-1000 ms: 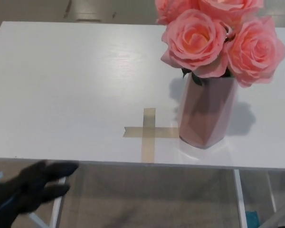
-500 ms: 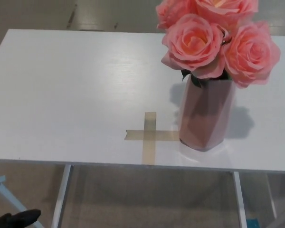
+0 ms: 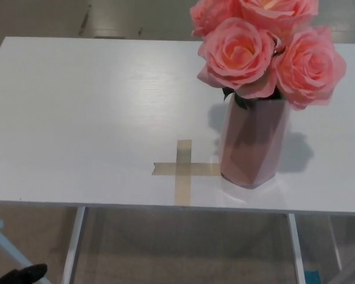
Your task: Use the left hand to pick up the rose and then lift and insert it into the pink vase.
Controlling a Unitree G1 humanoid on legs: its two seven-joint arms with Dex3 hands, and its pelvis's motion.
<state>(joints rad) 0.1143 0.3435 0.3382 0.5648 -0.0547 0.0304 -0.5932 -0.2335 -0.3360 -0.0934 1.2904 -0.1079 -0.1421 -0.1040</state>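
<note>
Where the white table (image 3: 77, 118) nears its front edge, a pink vase (image 3: 253, 142) standing upright, just right of a tan tape cross (image 3: 182, 170). Filling the vase, pink roses (image 3: 266, 50), blooms bunched above its rim. Down at bottom left, below the tabletop, only a sliver of the black left hand (image 3: 22, 274); fingers' spread impossible to tell. Right hand out of frame.

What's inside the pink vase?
Pink roses stand in the pink vase, their blooms crowding over its mouth, with a few dark green leaves at the rim. The stems and the bottom inside are hidden by the vase's wall.
</note>
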